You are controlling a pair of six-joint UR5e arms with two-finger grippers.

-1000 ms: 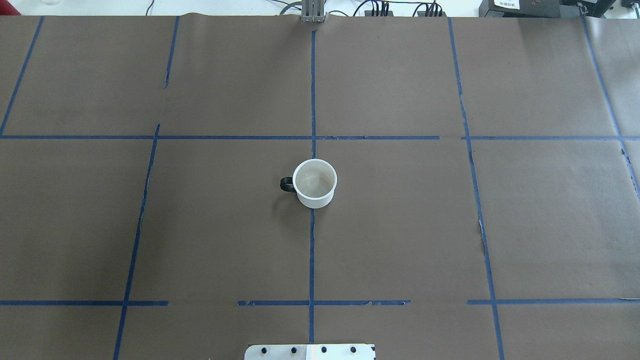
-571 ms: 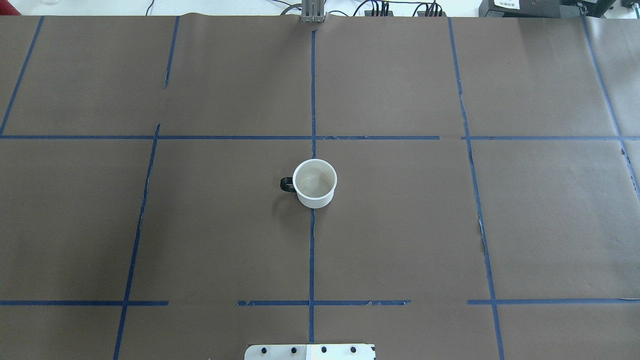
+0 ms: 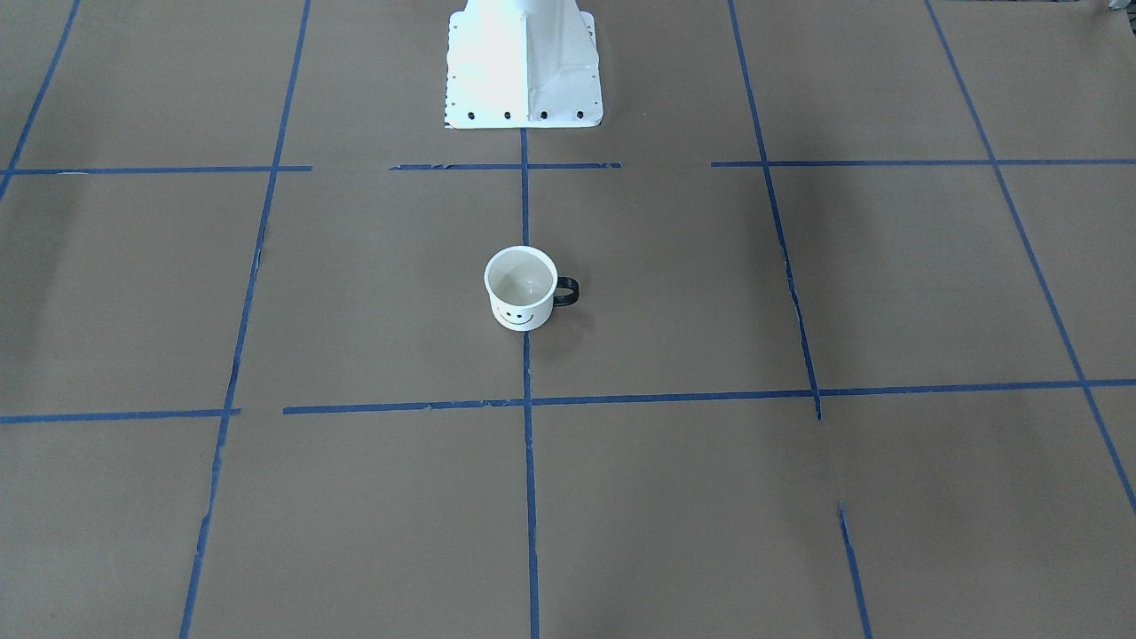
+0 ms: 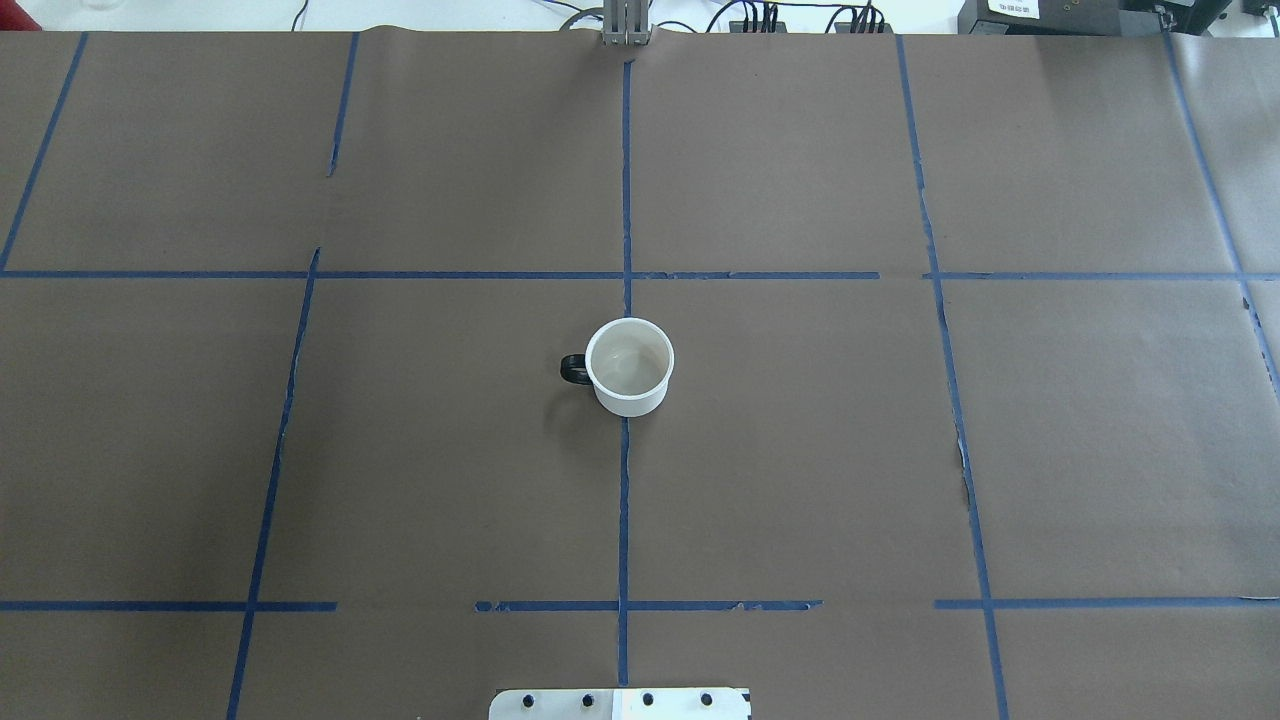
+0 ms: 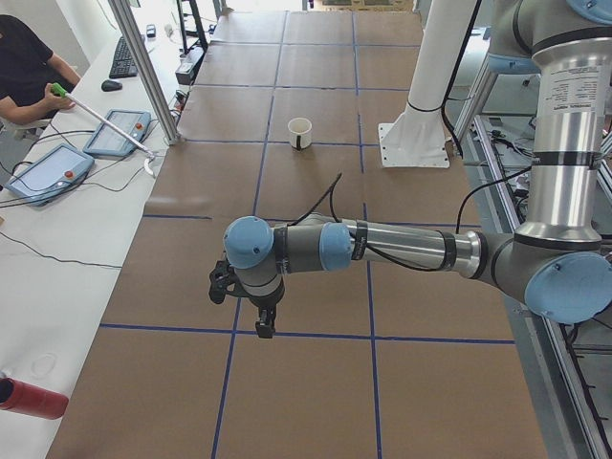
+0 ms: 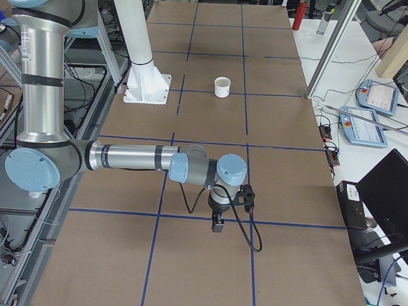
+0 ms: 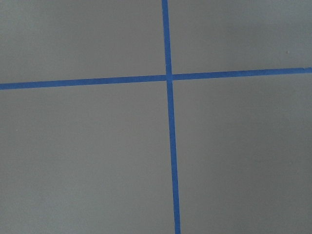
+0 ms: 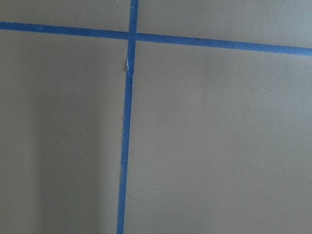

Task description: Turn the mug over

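The white mug (image 4: 630,368) stands upright with its opening up, on the centre tape line of the brown table. Its black handle (image 4: 572,370) points to the overhead view's left. The front-facing view shows the mug (image 3: 521,288) with its smiley face toward that camera. It is small and far in the left view (image 5: 300,132) and the right view (image 6: 222,87). My left gripper (image 5: 263,330) and right gripper (image 6: 217,226) hang pointing down over bare table near each end, far from the mug. I cannot tell whether either is open or shut. The wrist views show only table and tape.
Blue tape lines (image 4: 625,500) divide the brown table into squares. The robot's white base plate (image 3: 524,98) sits behind the mug. Teach pendants (image 5: 115,132) and an aluminium post (image 5: 143,72) stand on the operators' side, where a person sits. A red can (image 5: 33,397) lies nearby.
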